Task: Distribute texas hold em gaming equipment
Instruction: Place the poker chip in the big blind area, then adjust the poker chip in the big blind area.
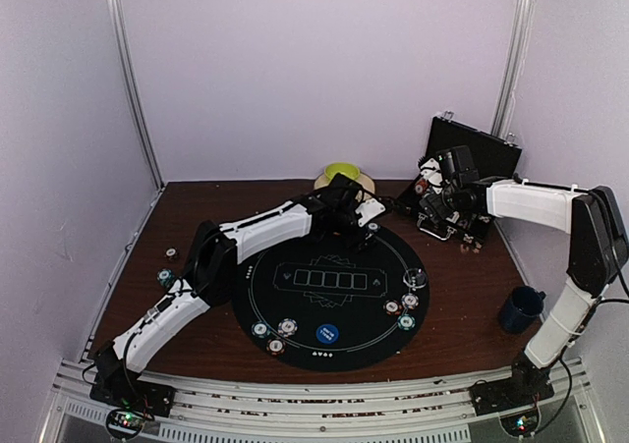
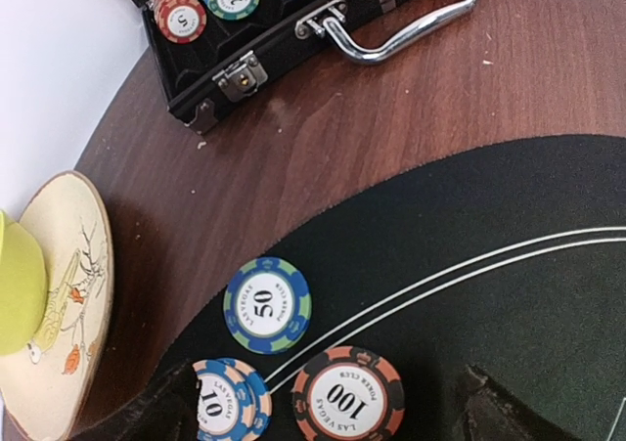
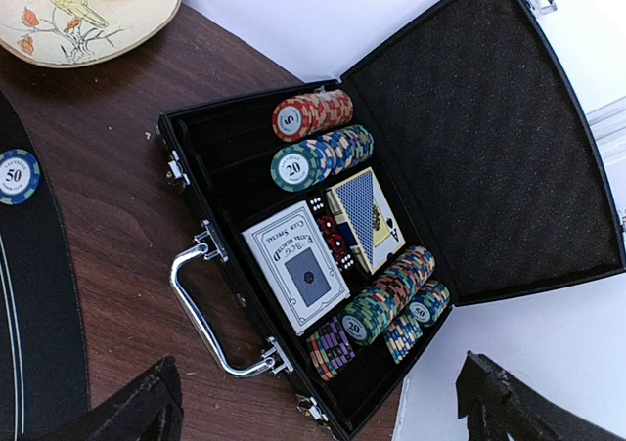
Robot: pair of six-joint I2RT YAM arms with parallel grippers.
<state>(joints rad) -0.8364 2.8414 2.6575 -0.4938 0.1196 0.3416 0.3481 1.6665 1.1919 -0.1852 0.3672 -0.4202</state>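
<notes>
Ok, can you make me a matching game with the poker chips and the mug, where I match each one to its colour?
Things:
1. chip marked 50
2. chip marked 100
3. chips marked 5
4. mug

Colours:
A. orange and black
B. dark blue
C. mostly red
D. blue and green

Pairs: 1-D, 2-A, 3-C, 4-B.

- Setting: a robotics lab test cell, not a home or a card room.
- Enclosure: plain pale walls close me in on three sides, framed by bare aluminium posts.
- Mounting: my left arm and right arm are fixed to a slotted metal rail along the near edge of the wood-grain worktop.
- Props: a round black poker mat with poker chips, an open chip case and a decorated plate are laid out as staged items.
</notes>
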